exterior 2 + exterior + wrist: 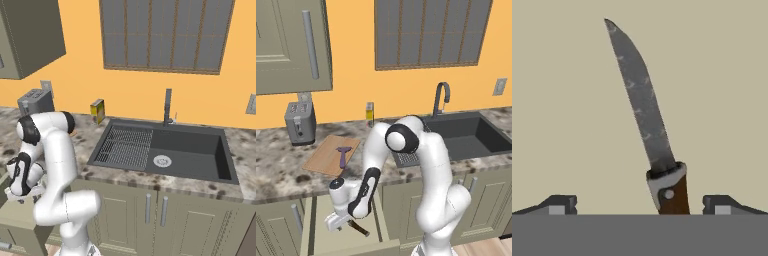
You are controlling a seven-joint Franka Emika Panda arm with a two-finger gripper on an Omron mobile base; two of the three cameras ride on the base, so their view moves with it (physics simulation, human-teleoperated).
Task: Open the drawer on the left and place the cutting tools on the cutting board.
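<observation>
Fingers (562, 204) of the gripper (640, 205) are standing spread to their widest, one tip at either lower corner of the hand view, and they are gripping nothing. Between them the knife (647, 125) is lying flat on the pale floor of the drawer (321, 235). Its brown handle is sitting just right of the midline between the tips, nearer the right one, and its blade is running away from the hand toward eleven o'clock. So the long axis is lying nearly square to the line joining the tips, which, in my judgement, is suiting a closing stroke across the handle; a slight shift toward three o'clock would be centring it.

From the left base view the hand (338, 212) is hovering low over the open drawer, with the knife's dark handle showing at roughly four o'clock from it. On the counter, at about twelve o'clock from the hand, the cutting board (326, 157) is carrying the purple peeler (343, 155), already in place. Judged from this, the knife is the remaining tool, not yet lifted
</observation>
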